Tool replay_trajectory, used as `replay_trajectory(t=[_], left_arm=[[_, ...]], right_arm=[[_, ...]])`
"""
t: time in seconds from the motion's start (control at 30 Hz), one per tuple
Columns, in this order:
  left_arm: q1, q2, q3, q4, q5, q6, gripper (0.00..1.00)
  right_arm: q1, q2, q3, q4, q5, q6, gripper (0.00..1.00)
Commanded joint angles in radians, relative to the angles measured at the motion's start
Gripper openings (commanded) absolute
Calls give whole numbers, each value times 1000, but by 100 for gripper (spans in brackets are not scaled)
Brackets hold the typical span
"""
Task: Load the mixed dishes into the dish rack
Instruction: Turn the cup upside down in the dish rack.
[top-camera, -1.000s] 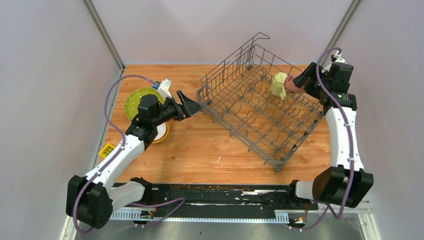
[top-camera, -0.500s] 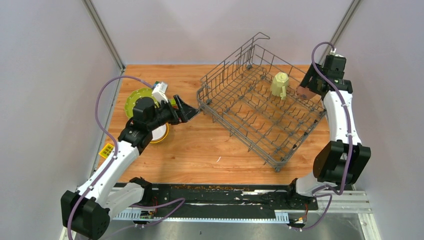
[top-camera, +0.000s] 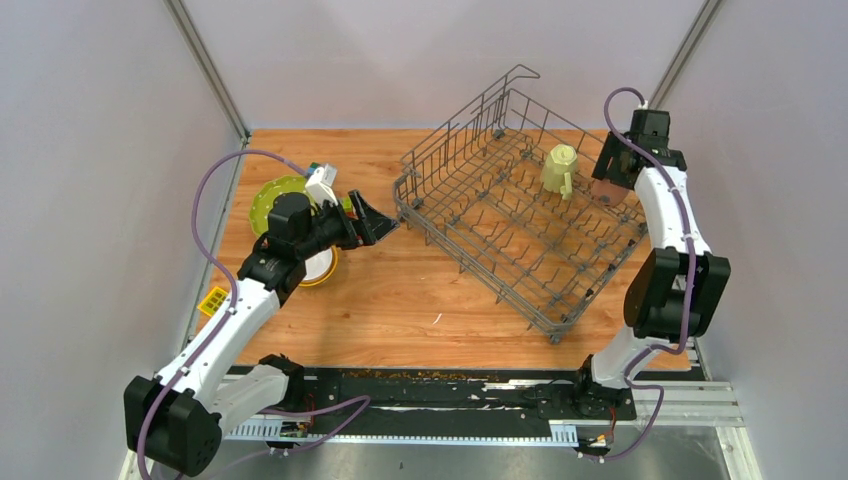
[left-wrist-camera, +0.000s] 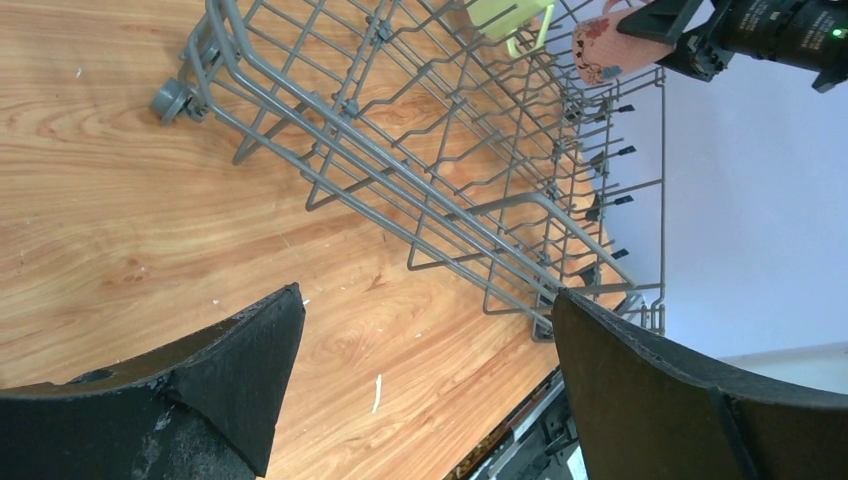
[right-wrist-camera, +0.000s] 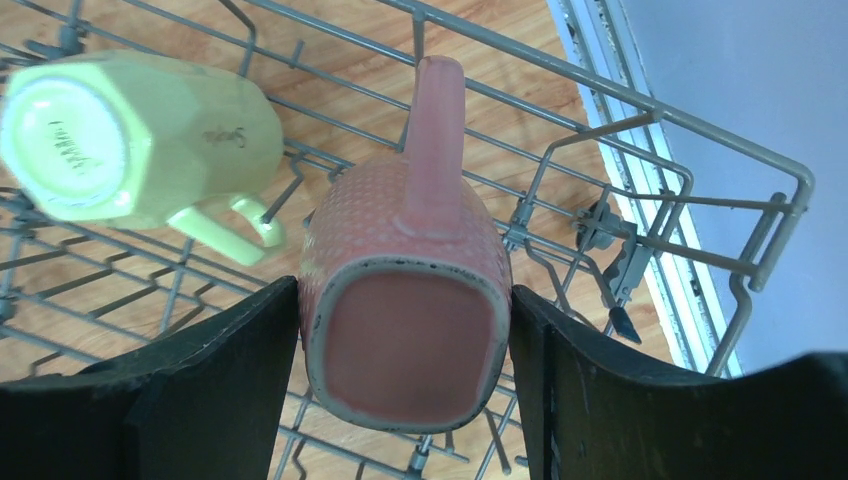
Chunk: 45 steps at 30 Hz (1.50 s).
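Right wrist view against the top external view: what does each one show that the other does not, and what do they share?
Only the right wrist view: the flat underside of the pink mug, clamped in the right gripper, and the printed mark under the pale-green mug. Only the top external view: the open left gripper, the lime-green plate by the left arm, and a yellow block nearer the arm's base. Both: the two mugs and the dish rack, with the pale-green mug upside down inside it.
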Motion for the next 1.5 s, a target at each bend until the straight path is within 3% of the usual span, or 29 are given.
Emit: replay_trajectory(t=[0.0, 0.27, 0.57, 0.77, 0.9, 1.13, 1.47], left_arm=[[12, -6, 43, -7, 2, 33, 100], [17, -12, 43, -23, -11, 43, 100], [20, -17, 40, -34, -17, 41, 100], [20, -25, 37, -35, -22, 35, 100], [20, -27, 37, -35, -18, 33, 100], [20, -35, 32, -35, -14, 29, 100], [20, -38, 30, -37, -9, 28, 100]], right_arm=[[7, 33, 64, 112, 33, -64, 9], [9, 87, 36, 157, 52, -80, 11], [10, 122, -2, 225, 92, -74, 19], [10, 135, -23, 243, 100, -68, 34], [9, 132, -31, 244, 112, -60, 57], [8, 136, -18, 223, 152, -51, 80], [8, 158, 27, 172, 173, -38, 86]])
